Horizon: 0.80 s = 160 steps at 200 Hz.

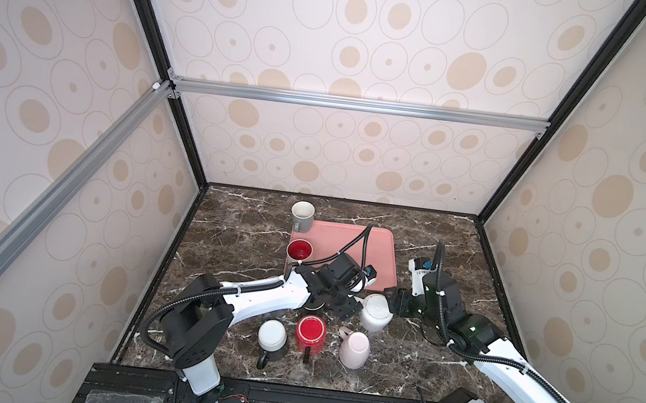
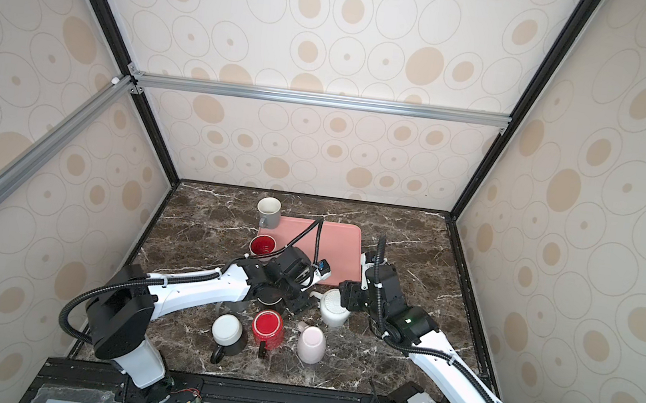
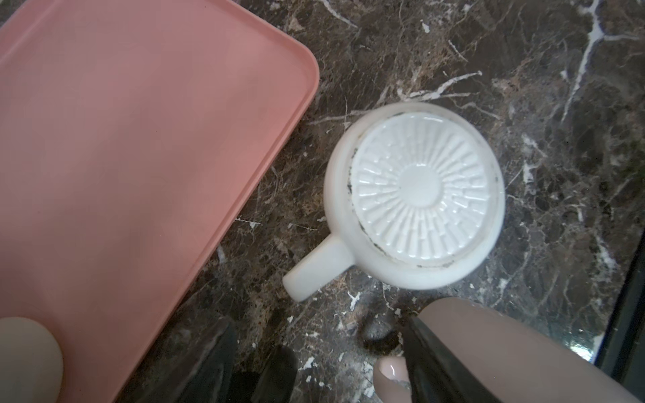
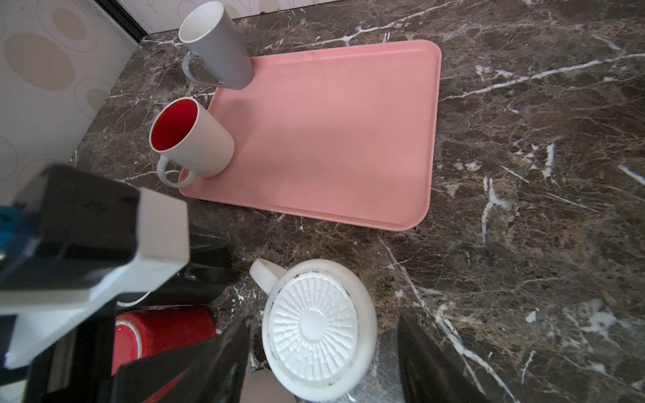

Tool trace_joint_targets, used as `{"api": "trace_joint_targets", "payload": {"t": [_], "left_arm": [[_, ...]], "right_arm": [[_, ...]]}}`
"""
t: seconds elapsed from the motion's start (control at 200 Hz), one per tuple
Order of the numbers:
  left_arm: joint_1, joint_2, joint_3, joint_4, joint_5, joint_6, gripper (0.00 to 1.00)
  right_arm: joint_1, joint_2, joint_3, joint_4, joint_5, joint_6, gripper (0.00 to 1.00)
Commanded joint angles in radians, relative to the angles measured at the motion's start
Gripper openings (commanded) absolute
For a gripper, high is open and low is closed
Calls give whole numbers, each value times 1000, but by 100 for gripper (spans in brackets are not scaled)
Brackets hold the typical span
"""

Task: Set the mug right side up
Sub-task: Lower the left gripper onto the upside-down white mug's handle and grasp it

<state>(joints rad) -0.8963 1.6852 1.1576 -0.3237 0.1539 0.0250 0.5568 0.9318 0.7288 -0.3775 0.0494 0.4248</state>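
Dark marble tabletop (image 1: 397,370), patterned booth walls behind: nearest the camera, a black mug (image 1: 272,337) with a white base, a red mug (image 1: 311,334) and a pink mug (image 1: 354,349) stand upside down in a row. Just behind them the white mug (image 1: 375,311) sits base-up, handle toward the left gripper (image 1: 346,309), whose jaws stand apart around nothing. The right gripper (image 4: 323,319) straddles the mug, fingers spread on either side. Beyond lies a mostly bare pink tray (image 1: 374,250), with a red-lined mug (image 1: 299,250) and a grey mug (image 1: 303,213) upright at its left edge. Bare marble spreads right of the tray.
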Motion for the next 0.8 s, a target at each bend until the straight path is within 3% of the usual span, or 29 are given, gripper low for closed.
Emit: {"api": "trace_joint_targets", "payload": {"t": [0.0, 0.535, 0.795], "left_arm": [[0, 37, 53, -7, 16, 94, 76], [-7, 135, 142, 28, 120, 102, 72], [-9, 165, 161, -9, 158, 104, 50]], "right_arm": [[-6, -24, -13, 5, -15, 10, 69], [-30, -43, -25, 6, -29, 11, 69], [-37, -49, -30, 3, -34, 11, 69]]}}
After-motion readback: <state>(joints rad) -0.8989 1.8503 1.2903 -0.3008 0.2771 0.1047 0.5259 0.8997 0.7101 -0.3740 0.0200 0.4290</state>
